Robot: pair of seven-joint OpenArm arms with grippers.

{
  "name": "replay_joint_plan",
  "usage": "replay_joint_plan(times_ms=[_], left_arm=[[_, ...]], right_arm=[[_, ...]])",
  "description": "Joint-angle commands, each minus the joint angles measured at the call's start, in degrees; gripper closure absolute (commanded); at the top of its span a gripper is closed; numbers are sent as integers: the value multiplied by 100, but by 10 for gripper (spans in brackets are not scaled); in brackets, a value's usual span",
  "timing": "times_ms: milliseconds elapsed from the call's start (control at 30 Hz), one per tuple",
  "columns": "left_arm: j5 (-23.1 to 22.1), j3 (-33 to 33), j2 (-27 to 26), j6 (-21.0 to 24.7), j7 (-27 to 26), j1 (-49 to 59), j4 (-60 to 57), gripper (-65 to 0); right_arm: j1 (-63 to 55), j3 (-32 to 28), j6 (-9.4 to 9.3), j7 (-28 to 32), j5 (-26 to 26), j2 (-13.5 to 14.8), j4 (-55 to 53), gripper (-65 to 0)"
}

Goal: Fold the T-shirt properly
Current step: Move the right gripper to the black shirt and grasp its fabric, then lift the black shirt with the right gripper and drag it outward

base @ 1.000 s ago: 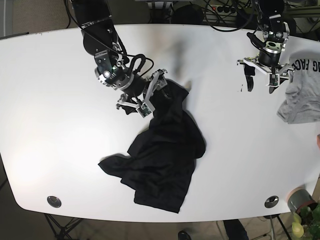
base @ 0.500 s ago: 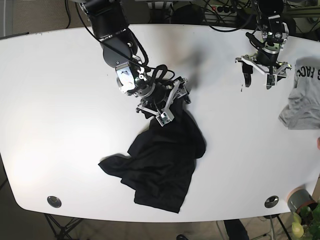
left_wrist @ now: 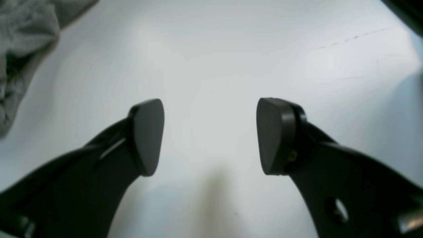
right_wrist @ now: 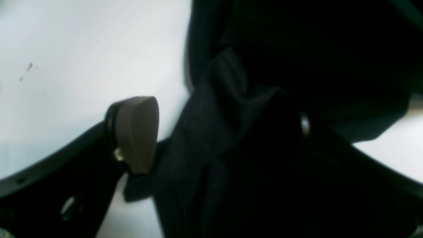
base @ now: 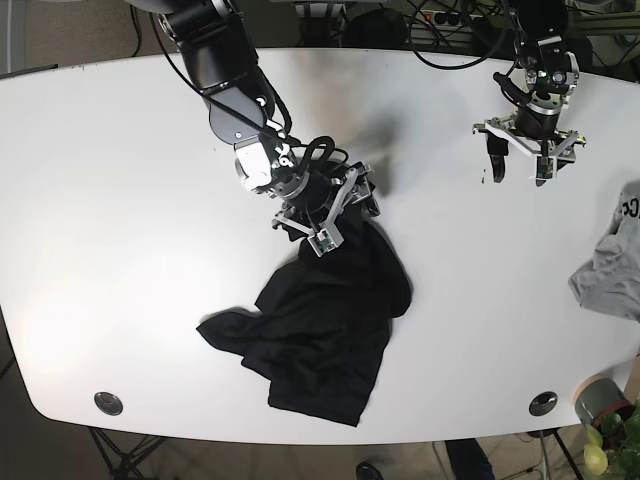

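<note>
The black T-shirt [base: 330, 320] lies crumpled on the white table [base: 120, 200], mid-table towards the front. My right gripper [base: 335, 212] sits over the shirt's top end, jaws apart. In the right wrist view one grey pad [right_wrist: 137, 132] shows beside a bunched fold of the black T-shirt [right_wrist: 231, 125], which lies between the jaws of the right gripper [right_wrist: 218, 132]; the other finger is hidden in dark cloth. My left gripper [base: 518, 168] is open and empty at the back right, and in its own view the left gripper [left_wrist: 211, 135] hangs over bare table.
A grey printed shirt [base: 612, 265] lies at the table's right edge and shows in the left wrist view [left_wrist: 19, 33] at the top left. Two round grommets [base: 108, 402] [base: 543, 402] sit near the front edge. A grey pot [base: 598, 398] stands off the front right corner.
My right gripper moved right and onto the black shirt's top end. The grey shirt slid down and right towards the table edge. My left gripper stayed almost still.
</note>
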Motion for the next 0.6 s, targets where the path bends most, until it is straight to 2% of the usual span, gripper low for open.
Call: replay_joint_plan(times_ms=[0,133,233,333,367,467,567], left_arm=[[-56,-14,-54,24,-152,-29,86,-401],[-56,-14,-54,24,-152,-135,86,-401],[-56,-14,-54,24,-152,-170,78,-401],[-56,-14,-54,24,-152,-179,42,-401],[-56,-14,-54,24,-152,-179,7,-401],[-56,-14,-54,24,-152,-196,-81,-401],[-56,-32,-72,24,-152,-337,-107,-401]], right_arm=[[96,-3,1,301,-9,-5,-208,-488],[-28,5,1,653,-405,4,-278,-485],[-159,32,1,855,-756,-40,-278,-425],[-265,32,1,1040,-941,-40,-278,-268],[-300,41,1,1092,-941,-40,-278,-176],[-326,41,1,1066,-959,-40,-252,-10],[-406,41,1,1066,-932,-5,-14,-49]])
